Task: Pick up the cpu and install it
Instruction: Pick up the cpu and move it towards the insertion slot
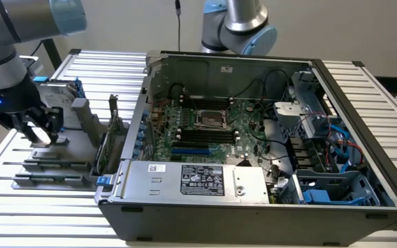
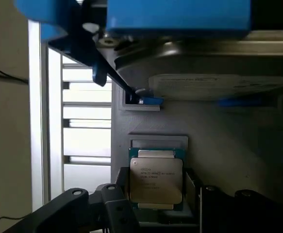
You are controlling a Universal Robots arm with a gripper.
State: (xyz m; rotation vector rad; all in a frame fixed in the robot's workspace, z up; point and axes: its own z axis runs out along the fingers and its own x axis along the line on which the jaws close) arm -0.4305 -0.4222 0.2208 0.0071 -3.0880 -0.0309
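Off to the exterior view's left, my arm (image 1: 9, 51) hangs over a grey parts holder (image 1: 57, 155) on the slatted tabletop (image 1: 47, 222). Jaws are low at the holder, with a pale sliver of the cpu (image 1: 41, 136) between them. A hard drive (image 1: 55, 95) with blue trim stands at the holder's back, just beside my wrist. Toward the exterior view's right of the holder lies an open computer case (image 1: 254, 219). The motherboard (image 1: 216, 142) is inside, and its metal-framed cpu socket (image 1: 211, 120) is well apart from the cpu. A labelled power supply (image 1: 192, 181) runs along the near wall. A second arm's joint (image 1: 243, 31) shows behind the case.

Wrist view: the cpu (image 2: 156, 177) is held between my fingers above the grey holder (image 2: 228, 145). Its silver printed top faces the camera and a thin green rim shows. My dark fingers (image 2: 107, 206) sit one on each side of it, jaws wide. The pads touch its edges. The hard drive (image 2: 204, 77) in its blue frame (image 2: 180, 17) looms beyond the cpu. Tabletop slats (image 2: 85, 141) show beside the holder.
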